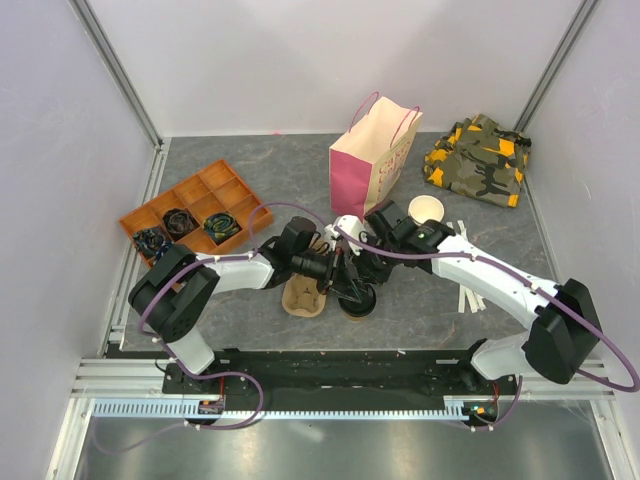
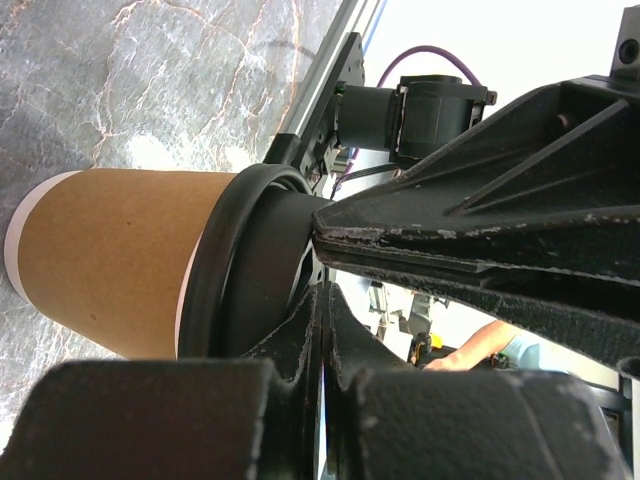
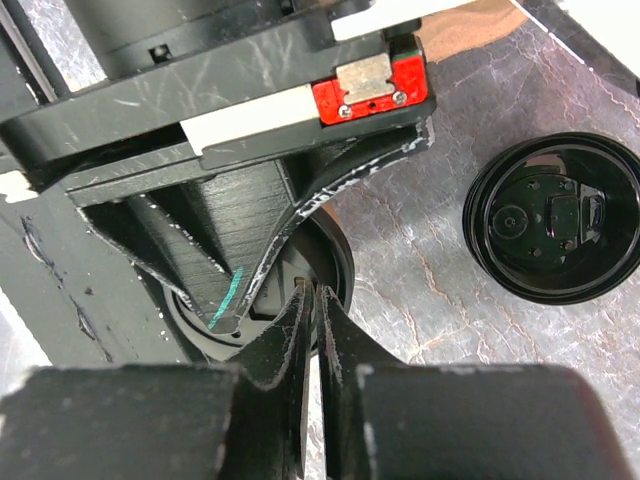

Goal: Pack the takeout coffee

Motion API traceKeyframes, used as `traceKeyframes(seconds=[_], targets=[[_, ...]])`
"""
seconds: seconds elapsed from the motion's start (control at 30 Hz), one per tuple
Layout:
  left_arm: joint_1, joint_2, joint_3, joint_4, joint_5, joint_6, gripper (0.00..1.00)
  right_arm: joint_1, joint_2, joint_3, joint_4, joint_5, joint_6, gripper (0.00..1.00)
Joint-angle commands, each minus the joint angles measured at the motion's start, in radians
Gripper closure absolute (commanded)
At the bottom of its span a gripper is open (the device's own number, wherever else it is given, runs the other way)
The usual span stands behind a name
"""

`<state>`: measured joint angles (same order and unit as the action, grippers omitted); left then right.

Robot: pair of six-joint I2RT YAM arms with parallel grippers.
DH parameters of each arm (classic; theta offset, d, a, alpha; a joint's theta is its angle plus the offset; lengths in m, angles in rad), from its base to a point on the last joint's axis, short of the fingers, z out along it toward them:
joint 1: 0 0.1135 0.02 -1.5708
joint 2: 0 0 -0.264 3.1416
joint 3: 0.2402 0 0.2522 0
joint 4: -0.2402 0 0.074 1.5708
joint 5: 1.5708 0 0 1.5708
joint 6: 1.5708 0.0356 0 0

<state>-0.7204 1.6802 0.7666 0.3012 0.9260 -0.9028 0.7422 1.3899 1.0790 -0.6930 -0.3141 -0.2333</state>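
The coffee [image 2: 110,260] stands mid-table between the two arms. Its long axis looks upright, with the lid on top. Both grippers meet over that lid. The left gripper [image 2: 322,295] is fully closed and empty, its tips at the lid. The right gripper [image 3: 314,295] is all but closed, showing only a slit with nothing in it. The cup thus lies straight below both sets of fingers, neither arm nearer. A grasp would mean opening and dropping around the cup's wall. The carrier [image 1: 303,297] sits just beside, on the left arm's side.
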Motion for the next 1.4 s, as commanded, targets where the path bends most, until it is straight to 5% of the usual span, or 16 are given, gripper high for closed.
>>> traceKeyframes(seconds=[0.0, 0.3, 0.4, 0.53, 0.63, 0.77, 0.87, 1.0, 1.37], targets=[[0.001, 0.020, -0.044, -0.119, -0.153, 0.113, 0.98, 0.006, -0.006, 0.055, -0.051, -0.023, 0.003, 0.87], [0.001, -0.097, -0.024, 0.001, -0.084, 0.045, 0.98, -0.086, -0.026, 0.139, -0.074, -0.172, 0.032, 0.79], [0.001, -0.134, -0.030, 0.025, -0.067, 0.025, 0.90, -0.118, -0.029, 0.151, -0.091, -0.209, 0.035, 0.76], [0.022, -0.221, -0.053, 0.027, -0.049, 0.016, 0.65, -0.127, -0.041, 0.157, -0.131, -0.244, -0.003, 0.64], [0.077, -0.312, -0.085, -0.046, -0.055, 0.030, 0.59, -0.118, -0.049, 0.151, -0.154, -0.266, -0.030, 0.60], [0.203, -0.413, -0.136, -0.131, -0.046, 0.042, 0.59, -0.051, -0.066, 0.134, -0.172, -0.257, -0.078, 0.61], [0.276, -0.484, -0.179, -0.160, -0.018, 0.018, 0.70, 0.019, -0.075, 0.110, -0.172, -0.231, -0.106, 0.64], [0.236, -0.556, -0.178, -0.229, -0.055, 0.099, 0.77, 0.068, -0.068, 0.091, -0.171, -0.189, -0.141, 0.64], [0.174, -0.447, -0.148, -0.221, -0.044, 0.097, 0.88, 0.106, -0.035, -0.005, -0.089, -0.111, -0.164, 0.70]])
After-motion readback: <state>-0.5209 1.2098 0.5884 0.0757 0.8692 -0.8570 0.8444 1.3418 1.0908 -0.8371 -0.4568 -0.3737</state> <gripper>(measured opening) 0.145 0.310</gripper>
